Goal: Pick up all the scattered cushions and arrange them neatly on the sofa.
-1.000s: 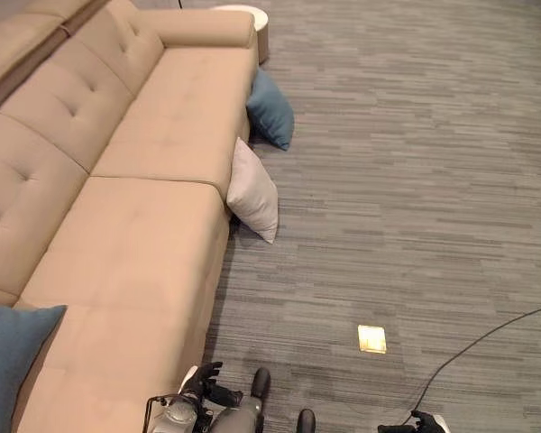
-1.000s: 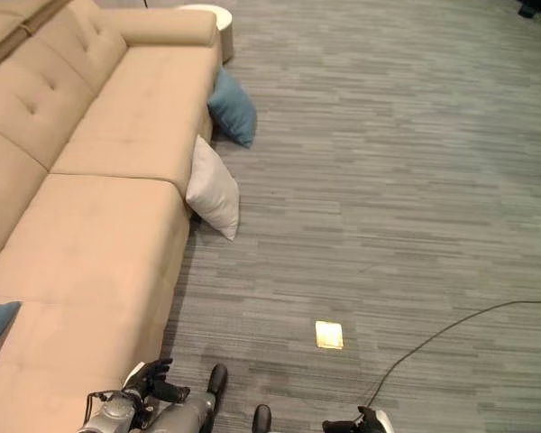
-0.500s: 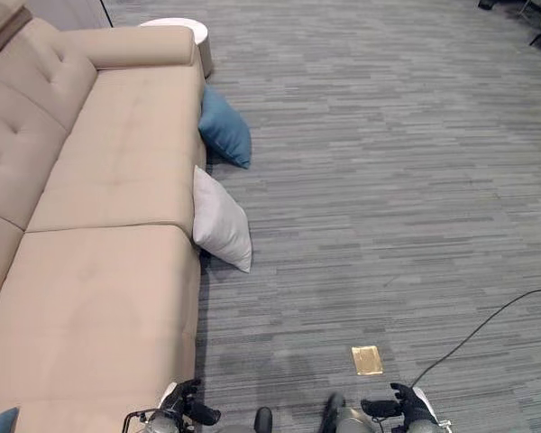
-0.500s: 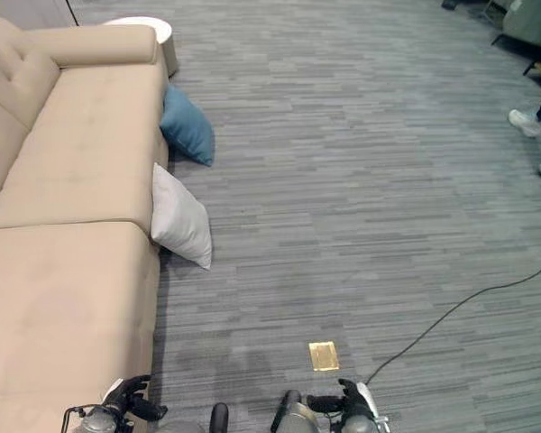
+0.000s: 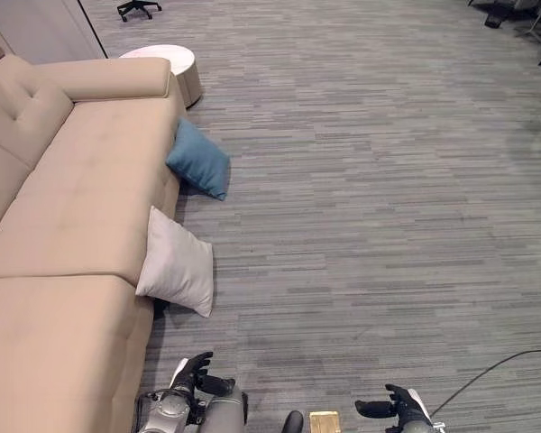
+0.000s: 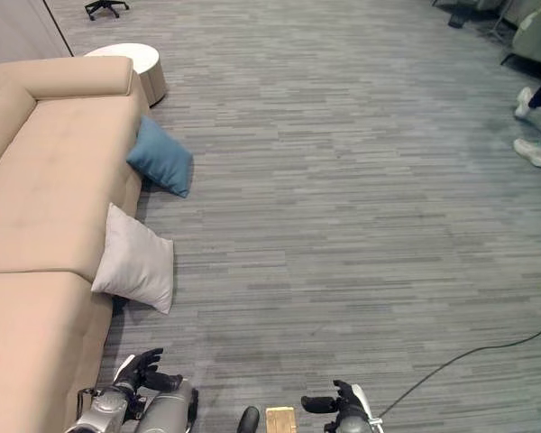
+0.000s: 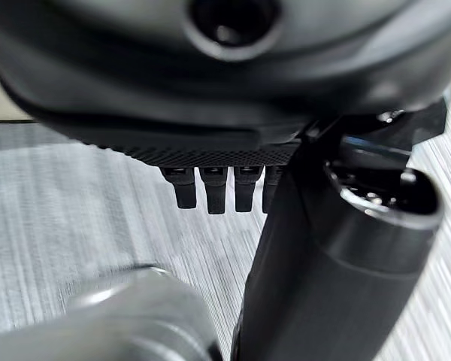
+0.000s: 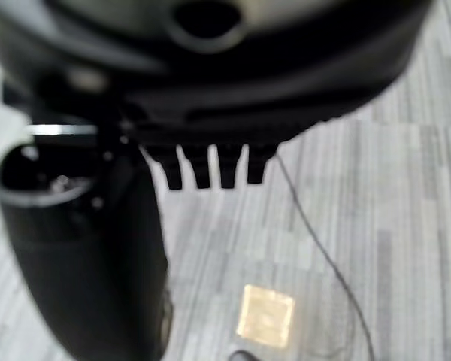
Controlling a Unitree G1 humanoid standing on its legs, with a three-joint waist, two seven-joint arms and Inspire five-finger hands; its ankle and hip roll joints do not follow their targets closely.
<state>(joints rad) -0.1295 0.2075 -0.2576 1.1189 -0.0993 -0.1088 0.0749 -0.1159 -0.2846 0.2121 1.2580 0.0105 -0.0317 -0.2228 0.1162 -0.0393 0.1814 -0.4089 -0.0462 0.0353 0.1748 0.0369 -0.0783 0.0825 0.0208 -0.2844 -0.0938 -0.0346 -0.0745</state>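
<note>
Left eye view: two cushions on the floor against the sofa

Left eye view looks down on a beige sofa running along the left side, with grey carpet floor to its right. A white cushion leans against the sofa's front edge, resting on the floor near the robot. A blue cushion lies farther away, also on the floor and propped against the sofa front. The two cushions are apart from each other. A round white side table stands past the sofa's far arm.

The left robot hand sits low near the sofa, fingers loosely extended and holding nothing. The right robot hand is at the near right, fingers relaxed and empty. A small brass floor plate lies between the hands. A person's white shoes stand at the far right.
</note>
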